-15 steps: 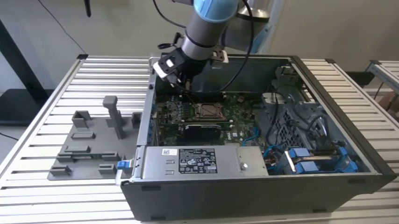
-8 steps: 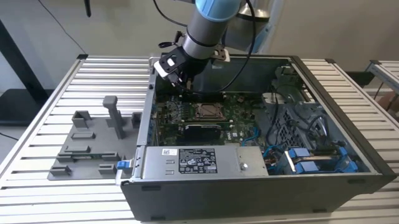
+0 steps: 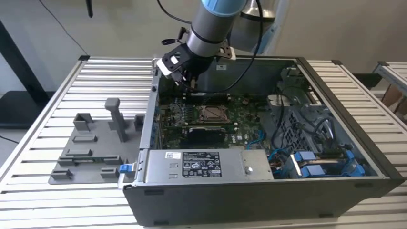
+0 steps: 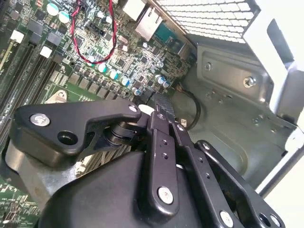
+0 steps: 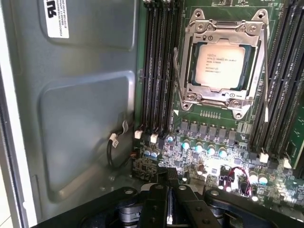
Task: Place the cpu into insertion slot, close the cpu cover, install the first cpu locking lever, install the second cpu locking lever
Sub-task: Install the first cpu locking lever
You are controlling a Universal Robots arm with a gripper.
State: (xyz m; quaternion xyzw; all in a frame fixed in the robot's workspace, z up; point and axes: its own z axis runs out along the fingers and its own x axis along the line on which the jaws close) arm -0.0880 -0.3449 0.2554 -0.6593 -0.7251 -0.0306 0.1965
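First wrist view: the cpu (image 5: pixel 221 64) sits flat in its socket with the cpu cover (image 5: pixel 191 91) down over its edges (that frame is what pins the chip). Thin locking levers (image 5: pixel 176 71) lie along the frame's sides; hooked or not, I can't tell. Jaws are pinched together on nothing, making one narrow tip, better for pressing than grasping, I'd say. Exterior view: they hover over the motherboard (image 3: pixel 171 119) near the computer case (image 3: pixel 254 200) wall, apart from the socket.

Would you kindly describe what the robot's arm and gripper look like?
The arm is a silver-grey tube with a light blue joint band, and black cables run alongside it. The gripper is black, with jointed linkage fingers fastened by silver screws and ribbed pads.
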